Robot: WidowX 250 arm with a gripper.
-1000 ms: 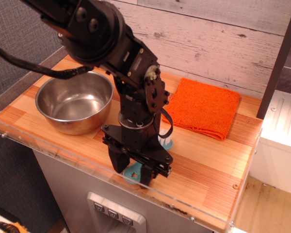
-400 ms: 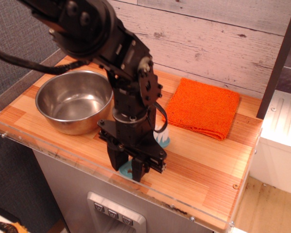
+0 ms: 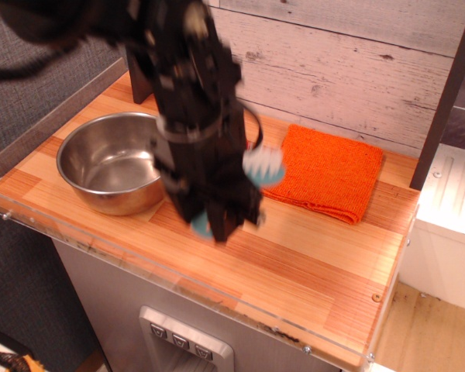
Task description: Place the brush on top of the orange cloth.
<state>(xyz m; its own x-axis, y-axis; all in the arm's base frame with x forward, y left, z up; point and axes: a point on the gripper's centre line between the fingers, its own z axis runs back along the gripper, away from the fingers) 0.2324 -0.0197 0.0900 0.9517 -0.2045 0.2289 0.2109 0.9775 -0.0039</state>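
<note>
My gripper [image 3: 211, 223] is shut on the light-blue brush [image 3: 262, 166] and holds it in the air above the wooden counter [image 3: 310, 263]. The brush's white bristle head sticks out to the right of the gripper, at the left edge of the orange cloth [image 3: 325, 172]. A bit of the blue handle shows between the fingers at the bottom. The arm is blurred by motion. The orange cloth lies flat at the back right of the counter, bare on top.
A steel bowl [image 3: 112, 167] stands at the left of the counter, partly behind the arm. A clear acrylic rim [image 3: 217, 298] runs along the front edge. A wooden plank wall is behind. A dark post [image 3: 446, 97] rises at the right.
The gripper closed on the brush and lifted it off the counter. It has moved up and back toward the cloth, and the spot where the brush lay is now bare wood.
</note>
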